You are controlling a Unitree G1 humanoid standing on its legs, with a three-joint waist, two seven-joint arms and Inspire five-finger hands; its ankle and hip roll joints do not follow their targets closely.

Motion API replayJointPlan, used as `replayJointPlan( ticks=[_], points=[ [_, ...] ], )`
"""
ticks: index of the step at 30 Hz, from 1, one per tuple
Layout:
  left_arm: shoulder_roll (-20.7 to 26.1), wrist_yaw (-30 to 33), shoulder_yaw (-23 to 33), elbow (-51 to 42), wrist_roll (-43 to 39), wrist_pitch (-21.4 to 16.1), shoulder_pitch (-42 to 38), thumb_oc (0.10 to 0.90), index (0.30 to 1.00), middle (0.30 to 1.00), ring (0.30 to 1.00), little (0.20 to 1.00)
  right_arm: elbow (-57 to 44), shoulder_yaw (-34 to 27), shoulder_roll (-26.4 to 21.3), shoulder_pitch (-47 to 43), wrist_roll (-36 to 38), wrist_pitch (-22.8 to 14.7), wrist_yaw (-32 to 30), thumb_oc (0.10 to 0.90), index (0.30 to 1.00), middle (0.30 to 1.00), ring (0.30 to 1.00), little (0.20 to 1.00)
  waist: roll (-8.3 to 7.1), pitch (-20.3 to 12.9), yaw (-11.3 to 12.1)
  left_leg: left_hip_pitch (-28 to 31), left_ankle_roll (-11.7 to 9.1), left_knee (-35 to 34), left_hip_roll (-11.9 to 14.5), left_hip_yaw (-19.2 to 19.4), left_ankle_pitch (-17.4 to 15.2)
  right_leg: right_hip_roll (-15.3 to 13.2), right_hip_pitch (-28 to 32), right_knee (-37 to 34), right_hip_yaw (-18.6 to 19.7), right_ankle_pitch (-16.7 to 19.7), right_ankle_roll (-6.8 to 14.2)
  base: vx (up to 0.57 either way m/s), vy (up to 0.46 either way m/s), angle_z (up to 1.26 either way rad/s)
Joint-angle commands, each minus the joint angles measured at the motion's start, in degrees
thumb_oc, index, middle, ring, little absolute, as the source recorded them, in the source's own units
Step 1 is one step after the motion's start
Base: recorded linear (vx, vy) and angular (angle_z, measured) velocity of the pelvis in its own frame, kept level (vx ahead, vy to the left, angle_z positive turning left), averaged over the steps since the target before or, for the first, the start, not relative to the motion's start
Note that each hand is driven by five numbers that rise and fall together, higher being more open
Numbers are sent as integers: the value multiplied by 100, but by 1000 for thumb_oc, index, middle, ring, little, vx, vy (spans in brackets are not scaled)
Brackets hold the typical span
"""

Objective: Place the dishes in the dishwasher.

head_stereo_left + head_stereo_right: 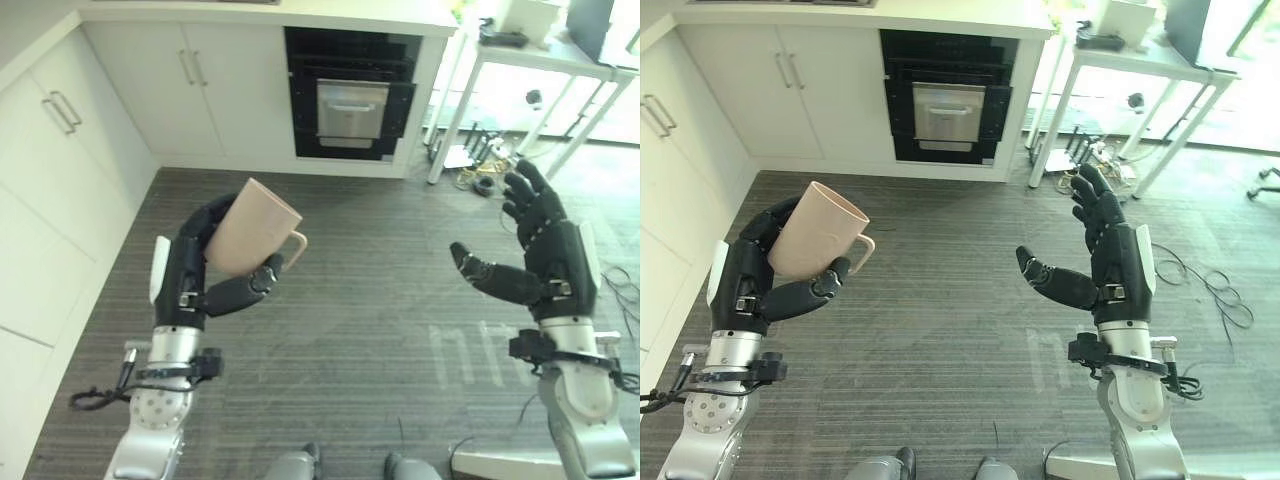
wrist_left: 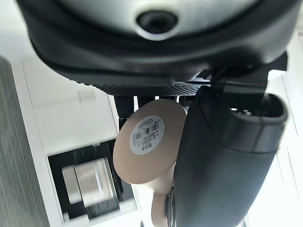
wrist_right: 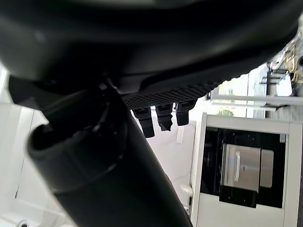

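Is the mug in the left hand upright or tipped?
Tipped: the mug leans with its mouth up and away, gripped by the left hand.

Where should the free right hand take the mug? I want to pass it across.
Probably by the handle. The mug sits tilted in the left hand, whose fingers wrap its body, with the handle on the side facing the open right hand. Coming in from the robot's right reaches it without crossing those fingers.

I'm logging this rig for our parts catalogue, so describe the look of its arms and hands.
Both arms are silver-grey metal cylinders with black clamp rings at the wrist. The left hand and right hand are dark, with jointed black fingers and a white strip along each hand's outer edge.
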Motion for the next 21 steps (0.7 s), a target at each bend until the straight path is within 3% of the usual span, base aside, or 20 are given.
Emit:
replayJointPlan(
  ticks=[1,5,12,13,21],
  points=[
    [-35,75,321,-774,-453,-488,-346,400,300,300,300,300,-543,-377,-290,-112,314,-397,-1,800,900,900,900,900,149,-623,-197,303,-420,-231,372,-227,-4,-34,-294,158,-185,195,243,47,-9,31],
    [-32,170,416,-922,-244,-743,-172,400,300,300,300,300,-652,-385,-259,0,392,-431,180,800,900,900,900,900,136,-617,-165,266,-458,-231,421,-212,21,-31,-275,158,-272,135,223,10,-8,11],
    [-12,295,335,-892,-407,-674,-284,400,300,300,300,300,-662,-241,-279,-61,431,-454,69,800,900,900,900,900,177,-592,-227,249,-468,-231,430,-159,39,-27,-291,158,-234,134,231,-47,21,-5],
    [-119,427,170,-824,-171,-642,-444,400,300,300,300,300,-511,-408,-460,115,-165,-982,198,800,900,900,900,900,177,-395,-527,390,-403,-231,343,336,270,656,45,158,-15,-18,-155,-42,35,-7],
    [-59,300,229,-495,-612,-503,-605,400,300,300,300,300,-519,-493,-417,98,128,-893,272,800,900,900,900,900,250,-571,-656,451,-380,-231,354,191,184,788,28,158,24,-76,-219,59,-52,-8]
  ],
)
